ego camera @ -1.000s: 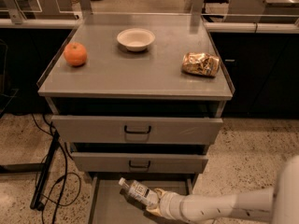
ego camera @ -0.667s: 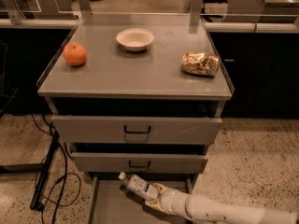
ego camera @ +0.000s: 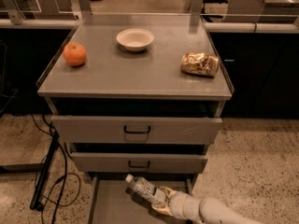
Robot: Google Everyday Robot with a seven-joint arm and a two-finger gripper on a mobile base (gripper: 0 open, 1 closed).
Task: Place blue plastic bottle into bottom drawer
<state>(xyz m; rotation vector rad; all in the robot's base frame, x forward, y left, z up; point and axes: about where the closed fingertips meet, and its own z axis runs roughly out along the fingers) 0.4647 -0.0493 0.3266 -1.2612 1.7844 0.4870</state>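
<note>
The blue plastic bottle (ego camera: 144,188) is a small clear bottle with a white cap and a white-and-blue label. It is tilted, cap up and to the left, over the pulled-out bottom drawer (ego camera: 110,204). My gripper (ego camera: 161,200) is shut on the bottle's lower end, coming in from the lower right on a white arm. The bottle hangs just above the drawer's flat grey floor, right below the middle drawer front.
On the cabinet top are an orange (ego camera: 74,54), a white bowl (ego camera: 135,38) and a golden foil snack bag (ego camera: 200,64). Two drawer fronts with dark handles (ego camera: 137,130) stick out slightly above. Black cables (ego camera: 49,181) lie on the floor to the left.
The gripper and bottle have shifted a little to the right over the bottom drawer. The arm now reaches in from the lower right.
</note>
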